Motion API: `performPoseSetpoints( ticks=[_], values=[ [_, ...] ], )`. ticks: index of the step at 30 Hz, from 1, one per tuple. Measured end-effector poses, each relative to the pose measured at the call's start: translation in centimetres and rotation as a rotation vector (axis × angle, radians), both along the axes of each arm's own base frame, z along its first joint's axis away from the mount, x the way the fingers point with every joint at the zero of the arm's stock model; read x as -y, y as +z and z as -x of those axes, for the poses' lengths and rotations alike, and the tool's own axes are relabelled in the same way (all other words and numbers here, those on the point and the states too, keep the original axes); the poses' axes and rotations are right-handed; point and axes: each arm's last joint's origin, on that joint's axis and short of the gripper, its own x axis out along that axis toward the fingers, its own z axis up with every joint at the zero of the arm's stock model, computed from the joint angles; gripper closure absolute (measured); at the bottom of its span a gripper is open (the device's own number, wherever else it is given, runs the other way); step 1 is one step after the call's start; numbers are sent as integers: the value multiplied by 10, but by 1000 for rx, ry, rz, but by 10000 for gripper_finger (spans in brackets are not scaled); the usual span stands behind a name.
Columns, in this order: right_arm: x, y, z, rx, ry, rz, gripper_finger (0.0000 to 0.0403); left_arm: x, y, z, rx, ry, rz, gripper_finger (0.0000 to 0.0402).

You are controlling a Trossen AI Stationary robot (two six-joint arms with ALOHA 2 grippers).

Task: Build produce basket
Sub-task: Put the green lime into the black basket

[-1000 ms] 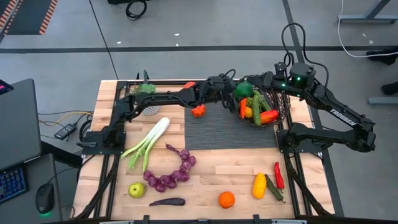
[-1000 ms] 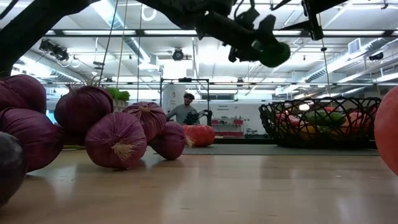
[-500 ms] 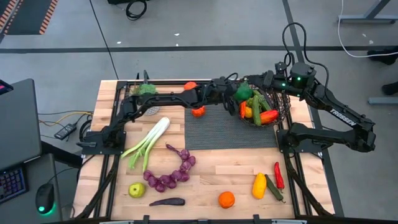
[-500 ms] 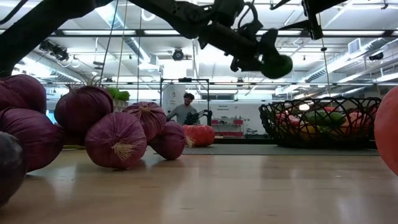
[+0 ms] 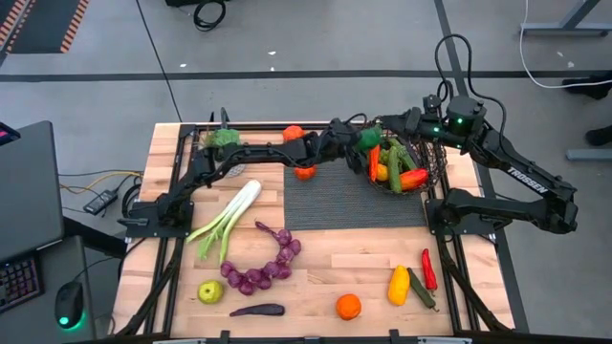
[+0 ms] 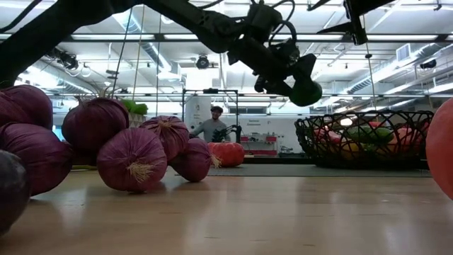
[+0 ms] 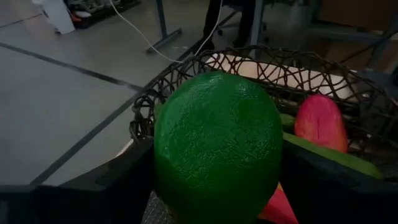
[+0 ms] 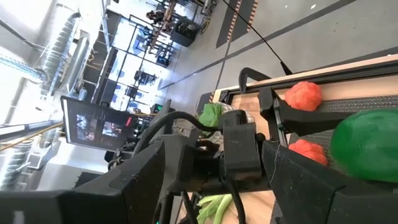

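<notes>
My left gripper (image 5: 363, 139) reaches across the table's far side and is shut on a round green fruit (image 7: 217, 143), which hangs in the air (image 6: 306, 91) just left of the basket. The dark wire basket (image 5: 435, 161) stands on the grey mat (image 5: 344, 201) and holds red peppers, a cucumber and a yellow piece. In the low view the basket (image 6: 364, 138) stands right of and below the fruit. My right gripper (image 5: 407, 122) hovers open by the basket's far rim and points toward the left arm. My left gripper pinches the green fruit's opposite sides (image 7: 163, 155) between its two fingers (image 7: 106, 186). It comes slanting down from the table's left. The fruit is lifted clear, above the mat beside the basket's left rim (image 7: 186, 68).
On the near half of the wood lie a leek (image 5: 228, 220), a purple string of bulbs (image 5: 268, 269), a green apple (image 5: 210, 291), an aubergine (image 5: 256, 310), an orange (image 5: 348, 306), a yellow pepper (image 5: 399, 284), a cucumber and a red chilli (image 5: 428, 269). A tomato (image 5: 304, 171) and a potted plant (image 5: 226, 137) stand far left.
My left gripper has moved down with the green fruit, which hangs lower beside the basket than a second ago. It has stayed shut on the fruit. The right arm has kept still.
</notes>
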Motion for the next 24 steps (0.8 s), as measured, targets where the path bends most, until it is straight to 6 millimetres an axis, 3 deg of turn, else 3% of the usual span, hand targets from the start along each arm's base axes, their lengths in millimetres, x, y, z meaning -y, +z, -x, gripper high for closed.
performPoseSetpoints(
  ticks=[5, 16, 24],
  values=[
    [3, -3, -4, -18, -1, -11, 130, 13, 0, -3, -35, -47, -64, 87],
    [5, -8, -14, -39, 75, -42, 130, 26, 1, -6, 45, 3, 61, 87],
    [1, 0, -18, 33, 104, -3, 130, 29, 2, -6, -31, -55, -77, 87]
  ],
)
